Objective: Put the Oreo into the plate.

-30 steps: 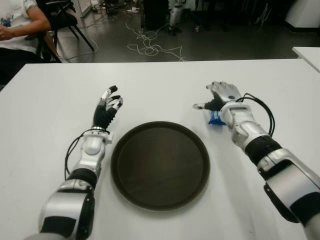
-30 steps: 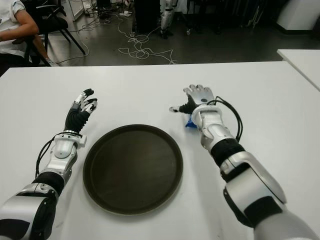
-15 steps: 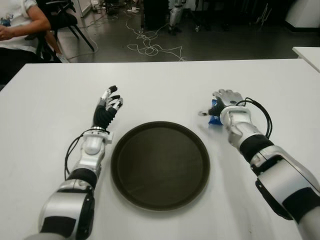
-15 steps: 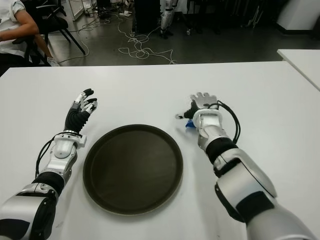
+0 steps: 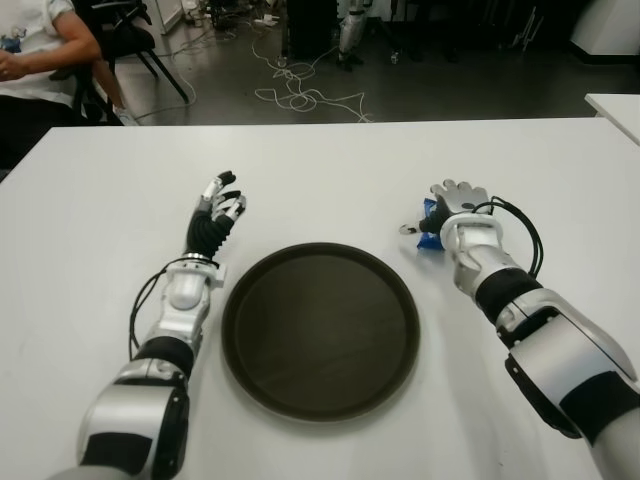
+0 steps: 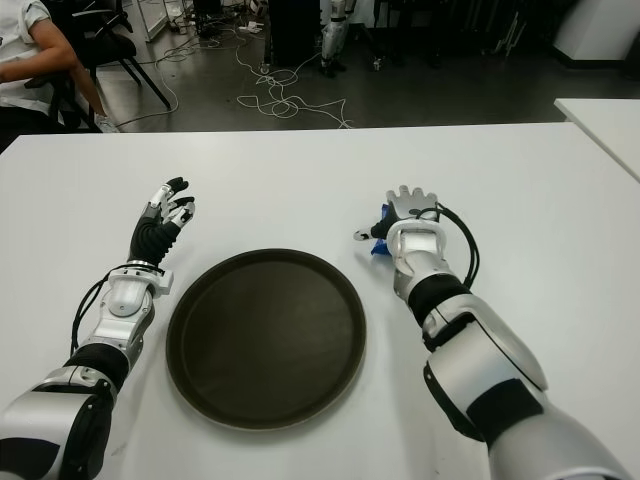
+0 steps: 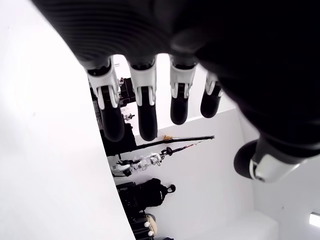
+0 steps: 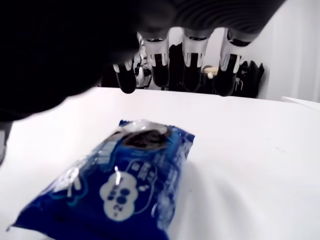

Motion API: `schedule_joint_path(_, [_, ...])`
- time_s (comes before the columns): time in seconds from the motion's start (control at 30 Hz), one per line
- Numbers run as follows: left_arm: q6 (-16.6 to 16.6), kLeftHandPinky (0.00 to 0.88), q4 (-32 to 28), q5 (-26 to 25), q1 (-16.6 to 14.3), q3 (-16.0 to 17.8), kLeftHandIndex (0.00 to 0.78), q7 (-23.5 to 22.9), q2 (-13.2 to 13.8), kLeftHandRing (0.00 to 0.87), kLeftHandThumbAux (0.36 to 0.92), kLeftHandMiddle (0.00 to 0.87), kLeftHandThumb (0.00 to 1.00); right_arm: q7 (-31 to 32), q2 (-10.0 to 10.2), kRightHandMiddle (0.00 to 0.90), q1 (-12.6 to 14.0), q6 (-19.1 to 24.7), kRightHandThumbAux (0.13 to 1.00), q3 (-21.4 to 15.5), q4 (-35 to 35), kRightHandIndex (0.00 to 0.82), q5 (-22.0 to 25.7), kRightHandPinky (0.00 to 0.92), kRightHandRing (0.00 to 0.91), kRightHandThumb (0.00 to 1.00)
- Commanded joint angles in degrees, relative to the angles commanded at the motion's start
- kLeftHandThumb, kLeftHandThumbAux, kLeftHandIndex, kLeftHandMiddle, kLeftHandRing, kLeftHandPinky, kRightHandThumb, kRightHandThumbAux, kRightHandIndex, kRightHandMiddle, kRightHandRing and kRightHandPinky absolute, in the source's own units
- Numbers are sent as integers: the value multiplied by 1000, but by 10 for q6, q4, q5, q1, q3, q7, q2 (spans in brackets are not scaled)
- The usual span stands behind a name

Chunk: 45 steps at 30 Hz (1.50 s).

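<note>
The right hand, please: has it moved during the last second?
Yes. The right hand has shifted slightly back toward the robot.

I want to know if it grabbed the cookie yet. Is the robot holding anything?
Not yet. The right hand hovers open over the blue Oreo pack, which lies on the white table. The left hand is open too, left of the plate.
</note>
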Motion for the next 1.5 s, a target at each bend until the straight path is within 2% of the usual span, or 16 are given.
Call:
schedule_joint_path(0.27, [-3, 206, 3, 5, 0, -2, 77, 6, 1, 146, 467, 120, 607, -9, 4, 25, -2, -5, 377, 0, 14, 3, 2, 165, 81, 0])
schedule_joint_path(0.47, [-15, 229, 2, 15, 2, -6, 77, 15, 3, 158, 471, 126, 613, -12, 6, 28, -3, -9, 386, 0, 18, 11, 2, 195, 91, 0])
schedule_joint_path(0.6, [-16, 239, 3, 17, 1, -7, 73, 14, 3, 160, 483, 127, 661, -11, 8, 20, -3, -10, 390, 1, 21, 2, 1, 249, 102, 0])
schedule_joint_path(0.8, [-13, 226, 2, 19, 2, -7, 69, 16, 4, 157, 491, 125, 678, 3, 11, 25, -6, -8, 390, 8, 25, 0, -3, 262, 118, 0])
schedule_joint_path(1.0, [-11, 220, 0, 19, 4, -6, 77, 15, 5, 154, 486, 121, 688, 18, 14, 36, -8, -5, 392, 14, 25, 6, -3, 221, 113, 0])
schedule_joint_path(1.27, [-5, 193, 0, 14, 4, -2, 78, 7, 6, 141, 479, 119, 649, 39, 16, 18, -9, -4, 401, 23, 22, 0, -5, 166, 87, 0])
schedule_joint_path(1.5, [-5, 204, -5, 11, 7, 2, 83, -3, 7, 142, 484, 113, 624, 44, 18, 43, -7, -8, 412, 24, 19, 29, -4, 93, 83, 0])
